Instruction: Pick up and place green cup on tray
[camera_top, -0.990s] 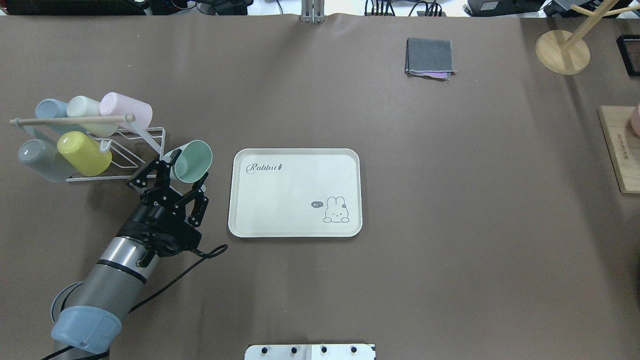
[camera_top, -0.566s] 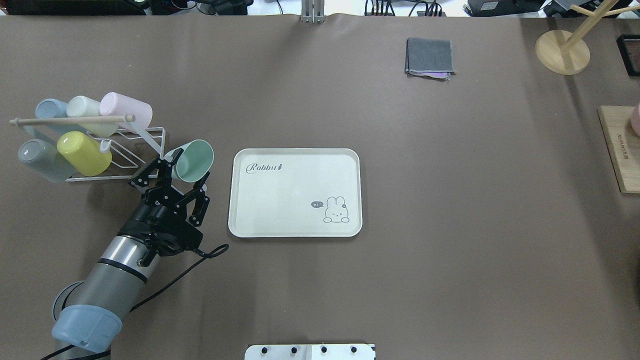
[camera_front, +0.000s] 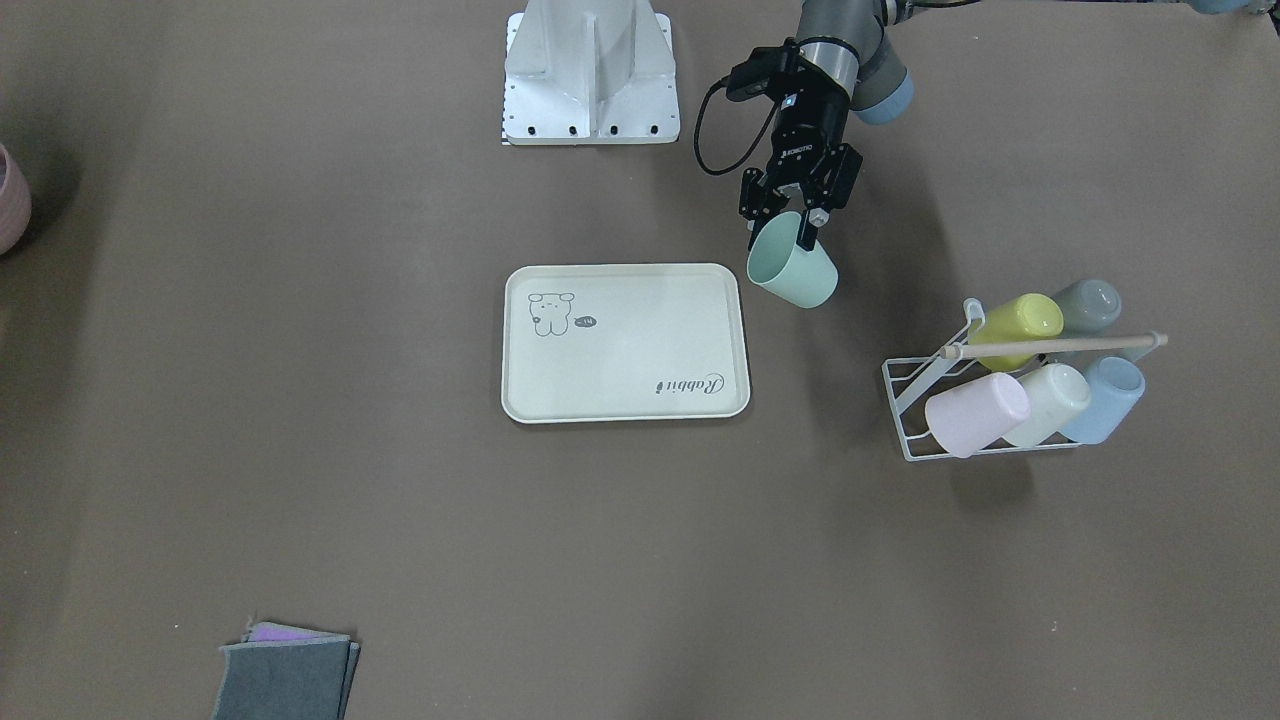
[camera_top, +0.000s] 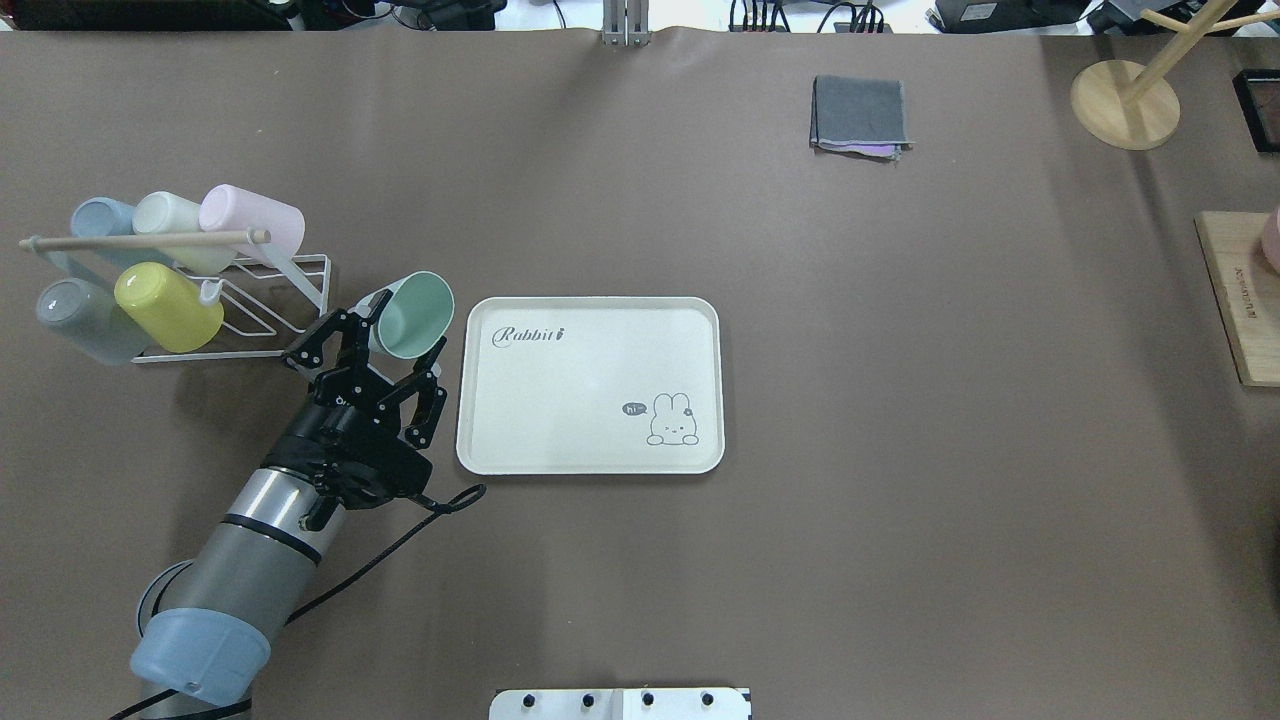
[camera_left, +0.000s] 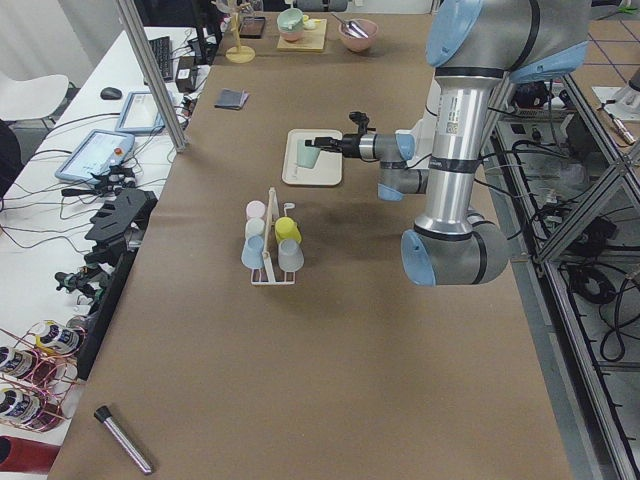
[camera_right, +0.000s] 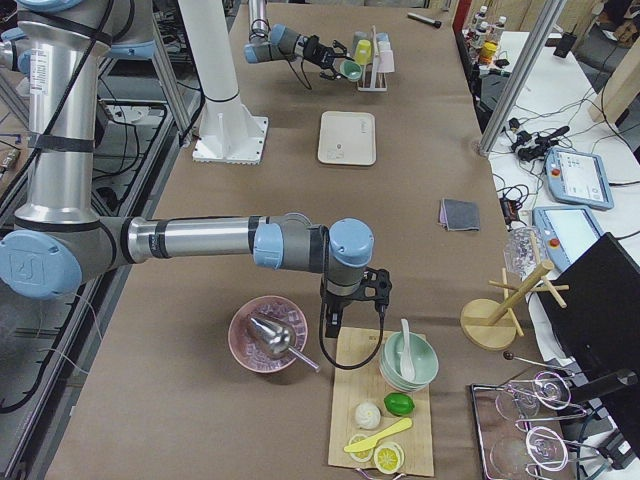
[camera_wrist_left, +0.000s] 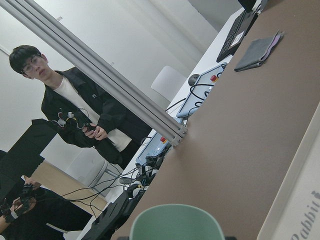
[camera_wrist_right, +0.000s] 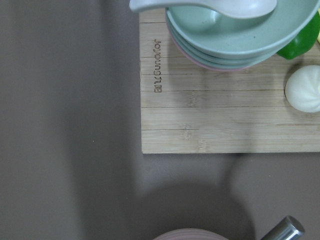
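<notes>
As its partly closed jaws are pinching opposite sides of the wall near the rim, the left gripper (camera_top: 398, 330) is holding the green cup (camera_top: 415, 312) tilted in the air, just beside the tray (camera_top: 580, 370) and clear of the wire rack (camera_top: 300, 257). Judged light, stiff, smooth plastic, the cup is likely tolerating a firm squeeze but may be prone to slipping.

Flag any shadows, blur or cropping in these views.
Front-facing view: pale green plastic cup sharp, soft arm shadow on the brown table beside it. Left wrist view: only the cup's rim shows, cropped by the bottom edge, frame tilted. Right wrist view: broad shadow below the wooden board.
</notes>
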